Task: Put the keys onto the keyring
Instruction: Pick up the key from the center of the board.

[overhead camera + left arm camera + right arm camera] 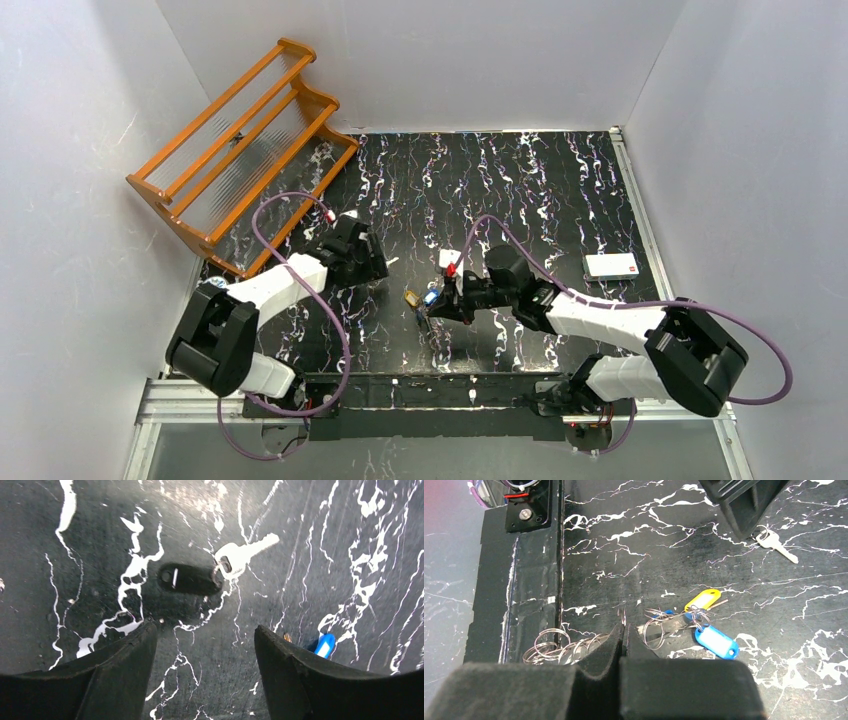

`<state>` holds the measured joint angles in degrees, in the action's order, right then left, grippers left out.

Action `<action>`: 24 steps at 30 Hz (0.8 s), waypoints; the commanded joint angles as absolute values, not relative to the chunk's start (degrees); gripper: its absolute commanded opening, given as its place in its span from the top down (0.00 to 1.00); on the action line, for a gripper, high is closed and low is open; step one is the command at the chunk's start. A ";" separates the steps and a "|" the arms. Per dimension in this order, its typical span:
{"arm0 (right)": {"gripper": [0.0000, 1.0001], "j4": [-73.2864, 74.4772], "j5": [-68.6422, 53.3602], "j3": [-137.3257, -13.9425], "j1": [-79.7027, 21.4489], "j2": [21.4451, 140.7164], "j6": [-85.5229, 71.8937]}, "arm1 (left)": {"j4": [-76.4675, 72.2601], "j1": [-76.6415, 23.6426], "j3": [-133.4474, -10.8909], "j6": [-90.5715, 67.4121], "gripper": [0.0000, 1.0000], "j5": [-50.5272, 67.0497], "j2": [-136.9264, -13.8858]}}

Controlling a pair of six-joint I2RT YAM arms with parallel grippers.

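Note:
A silver key [245, 554] ringed to a black tag [187, 578] lies flat on the marbled table, just ahead of my left gripper [204, 627]. That gripper is open, with only bare table between its fingers. The same key [776, 544] shows in the right wrist view. A bunch of keys [674, 625] with a yellow tag [702, 599] and a blue tag [716, 641] lies beside my right gripper [624, 627]. The right gripper is shut on a thin metal keyring [623, 615] standing on edge at its fingertips. In the top view the bunch [420, 297] lies between the two grippers.
Several loose metal rings [551, 647] lie left of the right fingers, at the table's black front rail [534, 580]. A wooden rack [240, 150] leans at the back left. A white card with a red mark [611, 265] lies at the right. White walls enclose the table.

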<state>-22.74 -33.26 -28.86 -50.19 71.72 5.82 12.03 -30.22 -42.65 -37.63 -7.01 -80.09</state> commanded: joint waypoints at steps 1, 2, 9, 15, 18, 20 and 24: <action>0.99 -21.07 -35.38 -32.67 -49.88 73.28 5.07 | 10.25 -25.27 -43.78 -41.24 0.34 -0.45 -81.00; 0.99 -20.78 -35.71 -33.00 -49.92 73.68 5.14 | 9.45 -24.64 -43.77 -41.79 0.37 -0.11 -81.11; 0.99 -18.53 -36.58 -35.17 -49.92 75.89 5.52 | 10.78 -22.97 -48.33 -40.80 0.58 0.00 -88.15; 0.99 -17.59 -36.94 -35.87 -49.92 76.34 5.41 | 11.96 -22.70 -53.41 -37.92 0.60 2.99 -93.67; 0.99 -17.25 -36.70 -35.84 -49.86 76.16 5.78 | 12.26 -22.76 -54.93 -36.92 0.66 3.49 -95.52; 0.99 -16.90 -36.56 -35.88 -49.90 76.03 5.93 | 12.84 -22.68 -55.81 -36.36 0.68 3.69 -96.85; 0.99 -16.23 -36.52 -35.89 -49.92 75.71 6.47 | 13.61 -22.70 -56.56 -35.82 0.69 3.45 -98.55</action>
